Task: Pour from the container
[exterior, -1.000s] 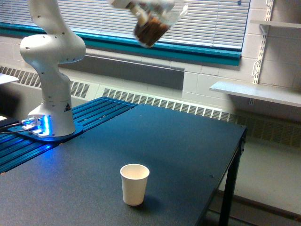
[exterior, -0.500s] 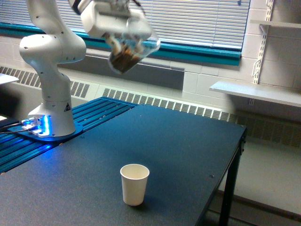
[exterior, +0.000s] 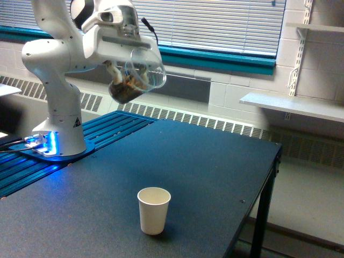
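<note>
A clear plastic container (exterior: pixel 137 76) hangs in the air, tilted with its wide mouth toward the exterior view's right. Brown contents sit in its lower end. My gripper (exterior: pixel 126 67) is shut on the container, with the white hand above and behind it. A small cream-white paper cup (exterior: pixel 153 209) stands upright on the dark table (exterior: pixel 215 177), well below the container and a little toward the exterior view's right of it. The cup's inside can be seen.
The arm's white base (exterior: pixel 59 129) stands on a blue-lit plate at the exterior view's left. A window with blinds and a radiator run along the back wall. The table's edge (exterior: pixel 269 183) drops off at the exterior view's right. A white shelf (exterior: pixel 293 105) juts from the wall.
The gripper has carried the container down and toward the exterior view's left, from the frame's top edge to mid-height beside the arm. The paper cup has not moved.
</note>
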`<state>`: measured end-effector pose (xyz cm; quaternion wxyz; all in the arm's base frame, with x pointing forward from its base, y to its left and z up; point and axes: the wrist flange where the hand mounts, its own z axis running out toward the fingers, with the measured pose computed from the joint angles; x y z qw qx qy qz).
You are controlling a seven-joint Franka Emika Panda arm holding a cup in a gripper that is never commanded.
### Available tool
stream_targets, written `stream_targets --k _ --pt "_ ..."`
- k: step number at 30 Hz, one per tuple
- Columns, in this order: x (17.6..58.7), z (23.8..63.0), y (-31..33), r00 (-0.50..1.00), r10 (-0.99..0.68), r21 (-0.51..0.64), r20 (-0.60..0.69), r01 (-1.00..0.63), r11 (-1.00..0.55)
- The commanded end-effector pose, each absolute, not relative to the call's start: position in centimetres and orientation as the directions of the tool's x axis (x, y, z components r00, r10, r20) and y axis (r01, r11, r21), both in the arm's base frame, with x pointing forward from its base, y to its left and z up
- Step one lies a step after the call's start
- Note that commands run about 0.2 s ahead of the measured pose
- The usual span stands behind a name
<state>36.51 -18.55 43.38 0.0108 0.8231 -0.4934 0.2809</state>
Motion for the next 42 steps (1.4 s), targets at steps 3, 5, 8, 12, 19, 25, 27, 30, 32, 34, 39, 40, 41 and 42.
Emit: stream_targets --k 3,5,8,12,19,25,27,30,32,34,39,40,41,42 --pt "36.6 41.1 -18.7 0.261 -0.857 -0.256 0.445 -0.88 -0.401" --pt "36.6 40.6 -18.7 0.258 -0.858 -0.25 0.444 -0.884 -0.395" --pt "36.8 39.9 -18.6 0.259 -0.859 -0.232 0.442 -0.892 -0.389" --pt "37.1 39.0 -18.5 0.257 -0.862 -0.212 0.437 -0.902 -0.376" --pt "37.7 38.0 -18.3 0.275 -0.861 -0.163 0.428 -0.914 -0.372" --pt "38.2 37.1 -18.0 0.281 -0.867 -0.119 0.412 -0.926 -0.357" --pt "38.3 36.8 -17.9 0.286 -0.863 -0.106 0.417 -0.928 -0.358" --pt "38.5 36.3 -17.8 0.284 -0.866 -0.089 0.412 -0.933 -0.348" --pt "38.7 35.9 -17.8 0.281 -0.867 -0.077 0.411 -0.937 -0.34" --pt "38.8 35.5 -17.8 0.282 -0.868 -0.069 0.408 -0.939 -0.337" --pt "39.0 34.5 -17.7 0.288 -0.866 -0.043 0.409 -0.942 -0.333" --pt "39.1 34.3 -17.6 0.288 -0.867 -0.037 0.408 -0.943 -0.33" --pt "39.1 34.2 -17.6 0.288 -0.867 -0.035 0.406 -0.943 -0.33" --pt "39.2 34.0 -17.5 0.29 -0.866 -0.029 0.407 -0.944 -0.33"
